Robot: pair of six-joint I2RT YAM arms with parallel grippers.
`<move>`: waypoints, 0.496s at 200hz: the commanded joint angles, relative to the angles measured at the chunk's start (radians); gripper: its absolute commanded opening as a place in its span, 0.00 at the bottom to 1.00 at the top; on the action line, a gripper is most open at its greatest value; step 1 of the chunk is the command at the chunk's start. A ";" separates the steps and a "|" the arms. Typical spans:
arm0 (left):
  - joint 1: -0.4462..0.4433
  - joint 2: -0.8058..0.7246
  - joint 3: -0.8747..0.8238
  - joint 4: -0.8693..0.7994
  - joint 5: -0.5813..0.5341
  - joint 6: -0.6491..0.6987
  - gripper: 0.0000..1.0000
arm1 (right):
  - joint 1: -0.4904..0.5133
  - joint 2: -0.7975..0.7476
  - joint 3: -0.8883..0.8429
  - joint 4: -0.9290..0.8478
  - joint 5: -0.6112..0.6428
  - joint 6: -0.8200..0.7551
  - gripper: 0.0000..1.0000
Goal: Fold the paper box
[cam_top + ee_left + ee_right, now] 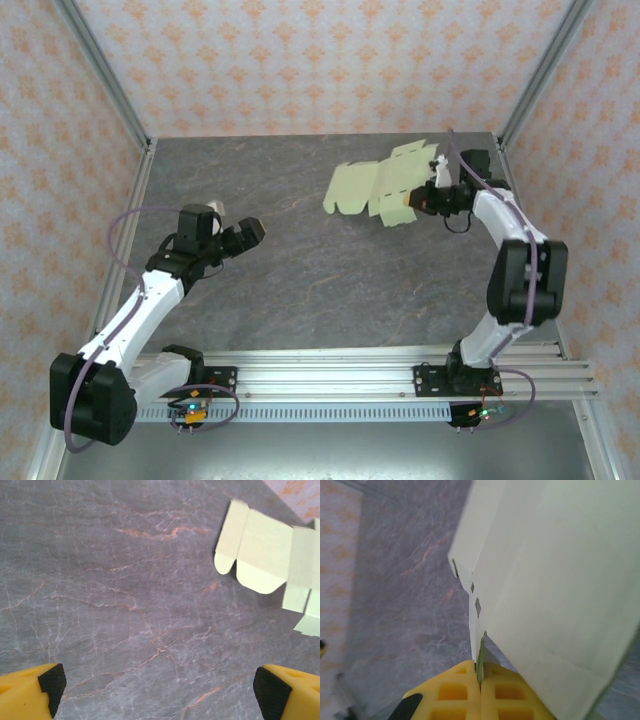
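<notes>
**A:** Where's the paper box (375, 188)?

**B:** Toward the far right corner of the desk (300, 290). It's an unfolded pale yellow-green sheet. Its rounded tabs point toward the left and near edges, and its right end stops well short of the desk's right edge.

**A:** Does anything have hold of it?

**B:** The right fingers (428, 196) do, at the sheet's right end. In the right wrist view the two yellow fingers (481, 692) are pressed together. A thin edge of card is pinched in the seam between them, and the sheet (560, 580) spreads up and away from there.

**A:** Is the sheet flat on the desk?

**B:** The left part is. In the left wrist view that part (265, 550) lies flat on the grey marbled surface, with two rounded tabs at its near edge. The gripped end is lifted.

**A:** And the left arm?

**B:** The left fingers (248, 234) are over the left half of the desk, about midway between the near and far edges. They're aimed toward the sheet but well apart from it.

**A:** Are they closed?

**B:** No, they're spread wide. The black pads (51, 682) sit at opposite bottom corners of the left wrist view. There's bare desk between them and they hold nothing.
</notes>
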 commanded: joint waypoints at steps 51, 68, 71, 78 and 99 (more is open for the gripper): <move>-0.012 -0.054 0.071 -0.014 -0.115 -0.017 1.00 | 0.346 -0.322 0.044 -0.106 0.844 -0.244 0.00; -0.012 -0.058 0.069 -0.022 -0.142 -0.030 1.00 | 0.476 -0.332 0.008 -0.113 1.043 -0.384 0.00; -0.012 -0.058 0.069 -0.025 -0.145 -0.031 1.00 | 0.497 -0.331 -0.002 -0.111 1.073 -0.407 0.00; -0.013 -0.059 0.070 -0.033 -0.150 -0.031 1.00 | 0.542 -0.323 -0.024 -0.107 1.138 -0.460 0.00; -0.012 -0.067 0.049 -0.039 -0.183 -0.040 1.00 | 0.651 -0.252 -0.086 -0.116 1.349 -0.595 0.00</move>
